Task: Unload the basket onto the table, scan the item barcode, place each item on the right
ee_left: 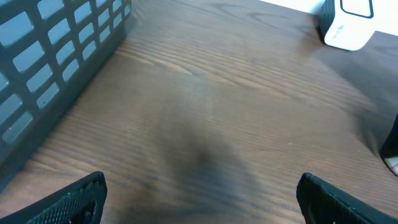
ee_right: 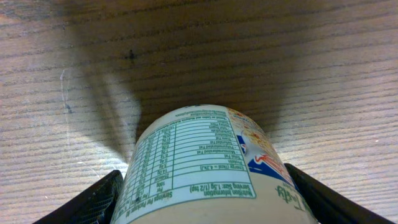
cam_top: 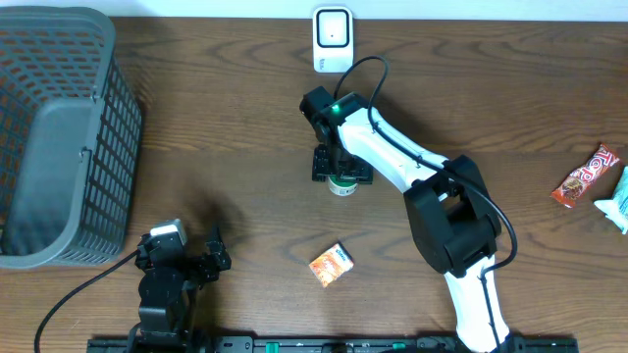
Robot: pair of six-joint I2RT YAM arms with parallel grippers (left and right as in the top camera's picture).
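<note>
A white tub with a green nutrition table and a red and blue logo fills the lower middle of the right wrist view. My right gripper has one black finger against each side of it and is closing on it. From overhead the right gripper sits mid-table, the tub showing just below it. The white barcode scanner stands at the table's far edge, a short way behind. My left gripper is open over bare wood at the front left.
A grey mesh basket takes up the left side. A small orange packet lies near the front centre. A red snack bar and a pale teal packet lie at the right edge.
</note>
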